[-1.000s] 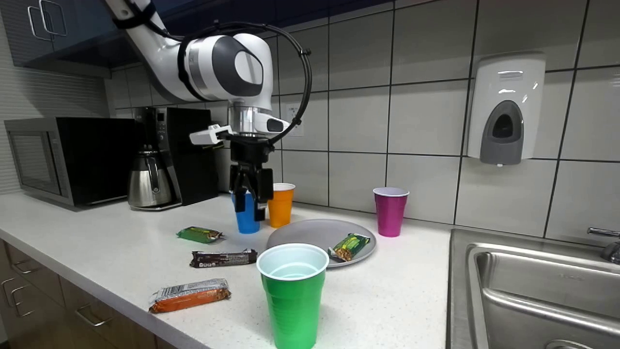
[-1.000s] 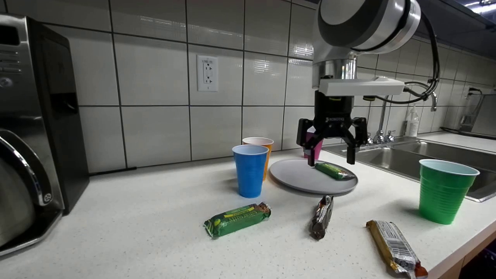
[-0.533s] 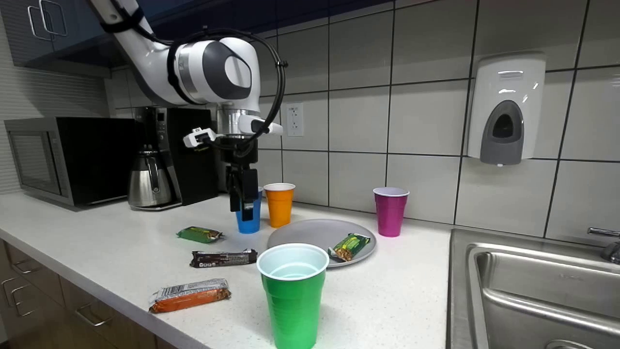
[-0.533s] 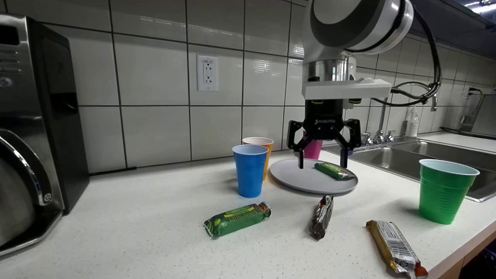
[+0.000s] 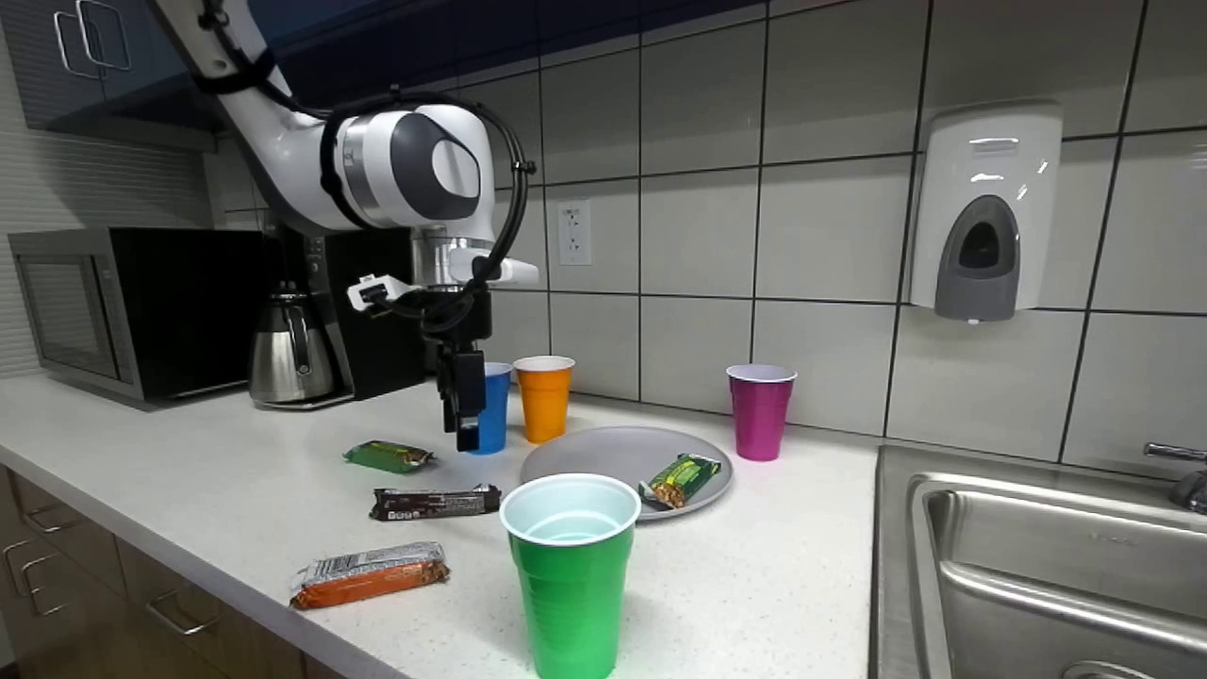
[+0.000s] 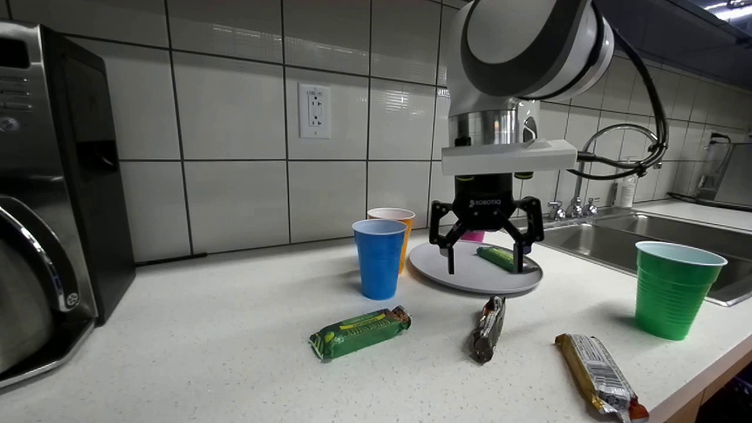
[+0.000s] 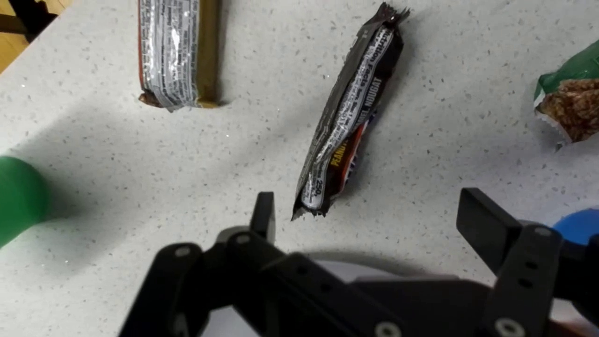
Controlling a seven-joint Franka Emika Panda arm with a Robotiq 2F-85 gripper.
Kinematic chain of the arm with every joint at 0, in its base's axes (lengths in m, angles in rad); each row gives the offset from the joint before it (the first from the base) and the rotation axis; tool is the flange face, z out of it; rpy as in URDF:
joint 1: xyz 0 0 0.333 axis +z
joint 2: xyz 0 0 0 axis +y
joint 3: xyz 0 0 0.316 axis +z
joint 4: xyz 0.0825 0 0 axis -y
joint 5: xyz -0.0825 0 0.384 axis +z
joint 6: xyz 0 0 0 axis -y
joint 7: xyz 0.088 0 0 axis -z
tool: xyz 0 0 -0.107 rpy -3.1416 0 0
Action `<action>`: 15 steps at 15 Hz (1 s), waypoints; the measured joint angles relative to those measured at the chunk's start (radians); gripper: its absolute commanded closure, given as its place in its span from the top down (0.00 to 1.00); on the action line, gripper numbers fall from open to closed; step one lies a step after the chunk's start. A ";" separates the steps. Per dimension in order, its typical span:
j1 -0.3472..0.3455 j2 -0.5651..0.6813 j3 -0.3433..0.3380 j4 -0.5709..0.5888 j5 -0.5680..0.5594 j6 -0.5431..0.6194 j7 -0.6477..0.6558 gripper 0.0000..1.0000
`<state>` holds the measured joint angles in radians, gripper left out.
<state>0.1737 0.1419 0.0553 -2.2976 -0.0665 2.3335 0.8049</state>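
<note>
Our hand (image 6: 484, 271) is above the surface (image 6: 205, 352), fingers (image 7: 486, 227) spread apart. Nearest to it we have the dark bar (image 7: 346, 117), lying on the surface; in the wrist view its lower end shows between the 2 fingers. We can't tell the height gap.

Visibility: wrist view clips the orange-and-silver bar (image 7: 173, 51) at the top edge, the green cup (image 7: 21, 201) at the left, the loose green bar (image 7: 578, 93) at the right. Same view, our hand covers most of the gray plate (image 6: 476, 283) and leaves a sliver of the blue cup (image 7: 580, 225). In an exterior view the purple cup (image 6: 472, 236) is nearly all behind the hand, the orange cup (image 6: 408, 234) is mostly behind the blue cup, and the coffee maker (image 6: 82, 200) is cut off at the edge. Most wrapper print is too small for us; on the dark bar we get "NOUGAT".

Containers: the gray plate carries 1 plated green bar (image 5: 681, 481). 4 cups, all upright. We see the green cup's pale inner wall; lower down is hard to make out. We can't see far enough into the blue, orange or purple cups to tell contents. Steel carafe (image 5: 290, 354) is opaque, too.
</note>
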 measured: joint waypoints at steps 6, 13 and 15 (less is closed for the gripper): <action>0.000 0.031 0.000 -0.007 -0.002 0.011 0.025 1.00; 0.008 0.059 0.000 -0.036 -0.001 0.048 0.062 1.00; 0.014 0.066 0.000 -0.044 0.000 0.058 0.070 1.00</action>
<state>0.1878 0.2076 0.0553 -2.3414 -0.0663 2.3912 0.8749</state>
